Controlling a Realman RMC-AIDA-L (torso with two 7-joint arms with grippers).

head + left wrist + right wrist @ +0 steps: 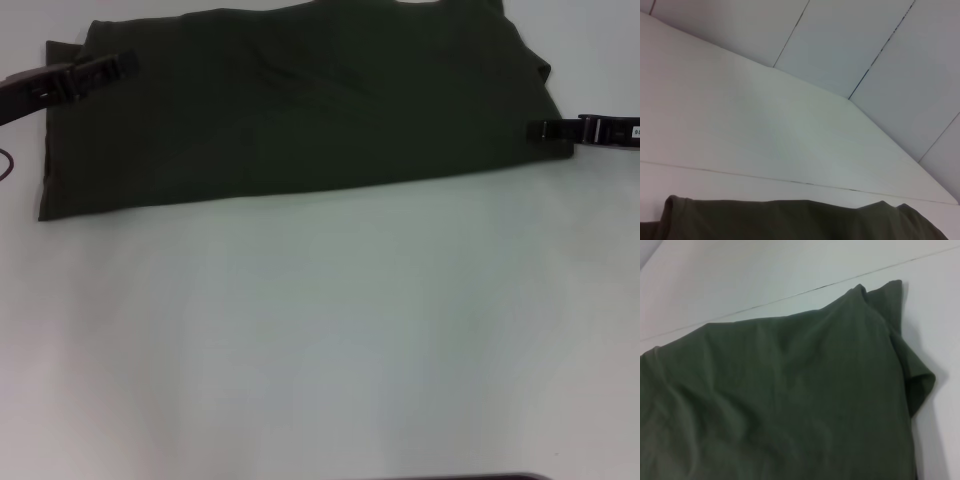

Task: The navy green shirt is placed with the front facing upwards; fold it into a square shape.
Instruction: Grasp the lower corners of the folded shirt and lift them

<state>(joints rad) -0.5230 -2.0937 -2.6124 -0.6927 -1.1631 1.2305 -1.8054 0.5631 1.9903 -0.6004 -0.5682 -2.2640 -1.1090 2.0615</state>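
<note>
- While the navy green shirt point(300, 110) lies as a wide band across the far part of the white table point(320, 340), plain green side up, it looks already folded at least once; no lettering shows on the face now up, so I judge the front is tucked inside.
- For a square, the band seems too long from side to side, so the step in hand is likely bringing 1 end over toward the other; it goes best if both ends are pinched at matching heights and the cloth is lifted evenly, so the near edge stays straight.
- At the shirt's right end, the layers bunch and curl at the corner, as the right wrist view shows; smoothing that before the fold would give a flatter result.
- Reaching in at the left end, the left gripper point(118, 65) sits over the shirt's upper left corner; I cannot tell whether it is clenched or released.
- At the right edge, the right gripper point(540, 130) meets the cloth; its state cannot be told either.
- No brand, label or writing can be read in any view.
</note>
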